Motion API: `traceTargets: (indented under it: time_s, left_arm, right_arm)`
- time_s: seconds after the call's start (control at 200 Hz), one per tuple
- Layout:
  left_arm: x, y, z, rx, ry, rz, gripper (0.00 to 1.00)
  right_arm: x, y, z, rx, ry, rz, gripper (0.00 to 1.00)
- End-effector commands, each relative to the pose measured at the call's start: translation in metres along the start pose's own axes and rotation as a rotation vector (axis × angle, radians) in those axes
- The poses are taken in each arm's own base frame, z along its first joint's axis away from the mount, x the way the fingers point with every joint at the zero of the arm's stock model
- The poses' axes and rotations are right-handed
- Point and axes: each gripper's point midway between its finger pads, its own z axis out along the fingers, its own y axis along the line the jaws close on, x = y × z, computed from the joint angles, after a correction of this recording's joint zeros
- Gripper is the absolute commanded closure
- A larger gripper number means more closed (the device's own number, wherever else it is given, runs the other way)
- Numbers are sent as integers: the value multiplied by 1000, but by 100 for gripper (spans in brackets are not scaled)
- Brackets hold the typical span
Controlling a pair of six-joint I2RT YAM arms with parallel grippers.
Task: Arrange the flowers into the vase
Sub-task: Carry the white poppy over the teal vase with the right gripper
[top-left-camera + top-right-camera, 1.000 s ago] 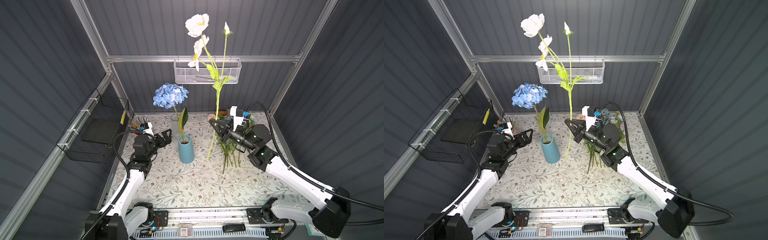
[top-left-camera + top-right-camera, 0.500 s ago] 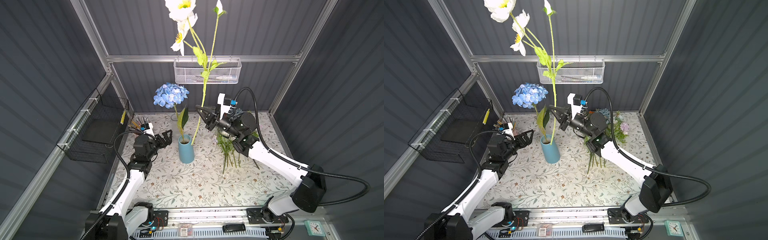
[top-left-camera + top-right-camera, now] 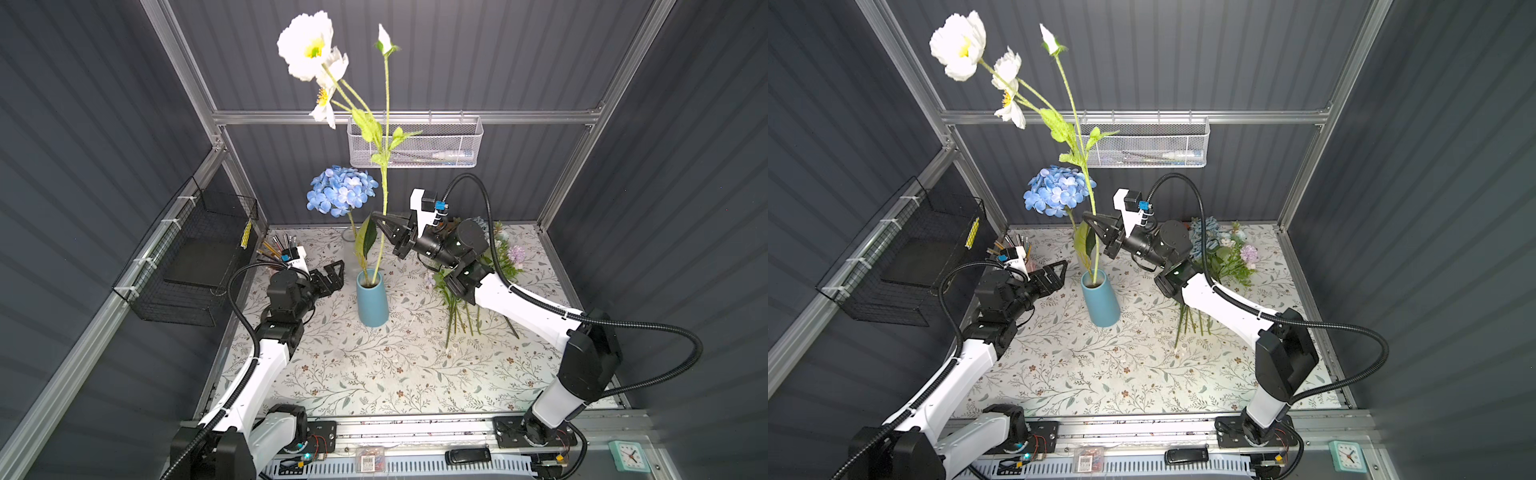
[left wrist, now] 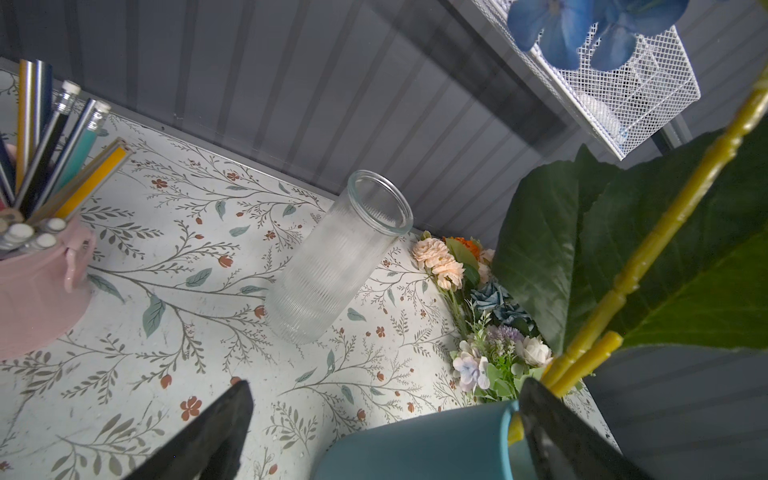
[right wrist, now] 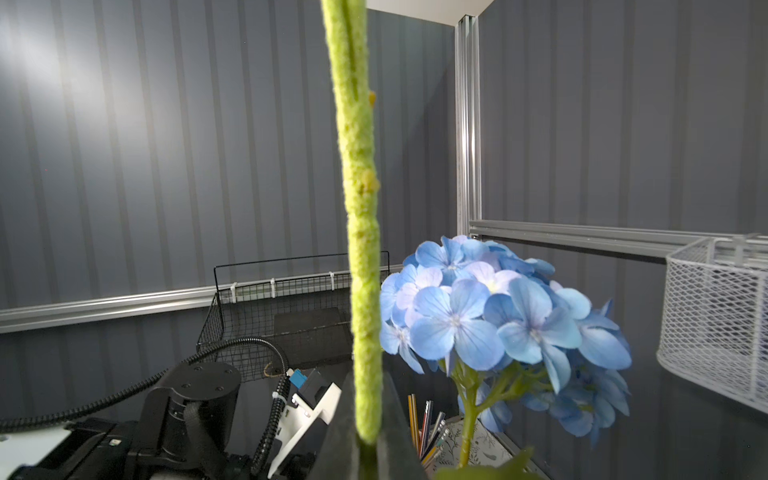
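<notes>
we read places on a dial laid flat on the table as both top views show it — 12 at the back wall, 6 at the arm bases.

the cream-bloomed stem (image 3: 384, 195) (image 3: 1090, 195) (image 5: 361, 249) stands nearly upright. its lower end is inside the mouth of the blue vase (image 3: 372, 305) (image 3: 1101, 305) and its blooms are high up by the top frame. the blue hydrangea (image 3: 341, 195) (image 3: 1054, 195) (image 5: 498, 316) shares the vase and leans toward 11 o'clock. the vase stands upright on the floral table cover (image 3: 374, 374), a little toward 10 o'clock from the table centre.

the right gripper (image 3: 380, 218) (image 3: 1091, 219) reaches in from 3 o'clock, above the vase mouth. its jaws are clamped on the cream-bloomed stem, and the right wrist view shows the fuzzy green stem rising from between them.

the left gripper (image 3: 338, 274) (image 3: 1061, 272) sits just beside the vase at 9 o'clock, jaws spread wide and holding nothing. in the left wrist view the vase rim shows between the two fingers (image 4: 208, 436); we cannot tell whether either one touches it.

the loose flowers (image 3: 515, 253) (image 3: 1229, 253) (image 4: 486, 316) lie bunched at 2 o'clock, stems pointing toward 6, partly under the right arm. a clear glass vase (image 4: 332, 266) stands at 11 o'clock, toward the back wall — a pink pencil cup (image 4: 37, 291) stands at 10 o'clock.
</notes>
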Motion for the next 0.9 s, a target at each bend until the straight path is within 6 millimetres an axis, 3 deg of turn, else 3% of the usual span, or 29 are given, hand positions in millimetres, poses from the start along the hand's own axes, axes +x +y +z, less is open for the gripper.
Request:
traceTargets:
  time_s: [0.0,0.33,0.565,0.77,0.891]
  left_arm:
    - [-5,-1,-5,-3,-14,20,0]
    - [-3,-19,-9,85,17,42,0]
    - [-16,-47,-31,156,35,77,0]
    - [-50,-83,-61,240,-49,127,2]
    - [-68,-107,-68,337,-90,150,11]
  right_arm:
    - [-2,5,4,-7,-50,-106,100]
    - [70,9,8,8,54,-226,100]
    - [120,12,-2,21,173,-197,100]
    - [152,11,-11,62,249,-166,100]
    - [166,5,-14,100,289,-161,100]
